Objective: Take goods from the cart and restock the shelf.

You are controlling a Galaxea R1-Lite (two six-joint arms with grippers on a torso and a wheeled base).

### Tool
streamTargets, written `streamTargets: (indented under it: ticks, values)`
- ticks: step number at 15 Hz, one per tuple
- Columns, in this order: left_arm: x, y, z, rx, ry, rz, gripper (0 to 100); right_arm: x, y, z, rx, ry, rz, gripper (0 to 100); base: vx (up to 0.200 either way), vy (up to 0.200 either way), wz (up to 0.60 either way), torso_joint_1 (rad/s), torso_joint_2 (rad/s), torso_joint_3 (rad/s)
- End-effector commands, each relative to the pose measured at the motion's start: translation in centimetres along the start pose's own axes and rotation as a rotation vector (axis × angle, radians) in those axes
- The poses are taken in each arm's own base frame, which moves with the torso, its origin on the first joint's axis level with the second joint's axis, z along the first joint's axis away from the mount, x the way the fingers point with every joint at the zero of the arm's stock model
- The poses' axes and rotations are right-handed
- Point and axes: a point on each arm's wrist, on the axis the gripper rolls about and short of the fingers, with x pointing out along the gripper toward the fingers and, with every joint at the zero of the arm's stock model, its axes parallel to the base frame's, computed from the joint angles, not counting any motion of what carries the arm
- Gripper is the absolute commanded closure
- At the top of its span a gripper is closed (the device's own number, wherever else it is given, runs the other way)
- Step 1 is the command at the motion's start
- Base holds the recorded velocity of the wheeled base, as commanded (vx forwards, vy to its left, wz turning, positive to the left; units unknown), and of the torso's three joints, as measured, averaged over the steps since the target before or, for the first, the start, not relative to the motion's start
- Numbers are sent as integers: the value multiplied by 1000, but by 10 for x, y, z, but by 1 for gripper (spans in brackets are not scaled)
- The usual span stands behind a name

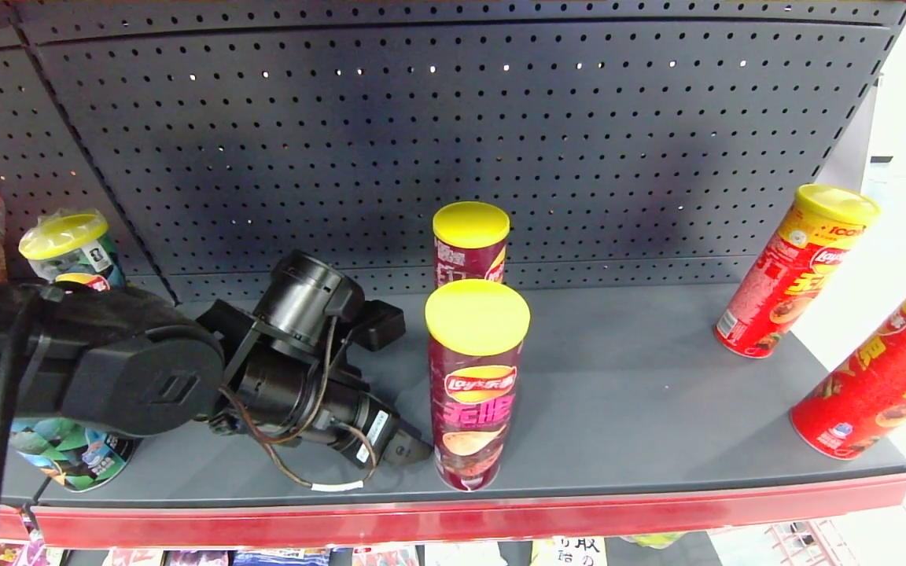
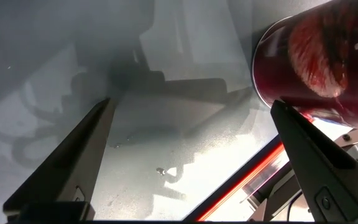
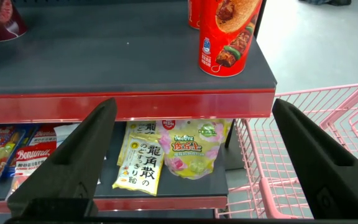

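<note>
Two purple cans stood mid-shelf point(image 1: 642, 393): the near purple can point(image 1: 475, 393) by the front edge, the far purple can point(image 1: 470, 244) behind it. My left gripper point(image 2: 188, 109) sat just left of the near one, fingers apart and empty. My right gripper point(image 3: 194, 106) gaped too, below the shelf near the pink cart point(image 3: 261, 174).

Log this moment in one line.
left end effector: open, beside front purple can | right end effector: open, empty, facing shelf | front purple can: upright on shelf
</note>
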Motion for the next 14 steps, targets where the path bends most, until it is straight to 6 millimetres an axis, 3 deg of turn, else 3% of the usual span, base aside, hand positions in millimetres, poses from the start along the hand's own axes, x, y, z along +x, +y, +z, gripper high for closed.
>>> streamTargets:
  ticks: [1,6,8,11,12,14]
  values:
    - [0,0,1,2,-3,-1,0,0,0,0,0,-1,0,0,0,0,0,0,0,0]
    - [0,0,1,0,-3,0,0,0,0,0,0,-1,0,0,0,0,0,0,0,0]
    - [-10,5,-1,-15,-22,13,0,0,0,0,0,0,0,0,0,0,0,0,0,0]
    - [-65,17,-11,-64,-99,65,0,0,0,0,0,0,0,0,0,0,0,0,0,0]
    - [-82,14,-16,-66,-110,68,0,0,0,0,0,-1,0,0,0,0,0,0,0,0]
    - [-141,-1,-42,-46,-211,75,0,0,0,0,-2,0,0,0,0,0,0,0,0,0]
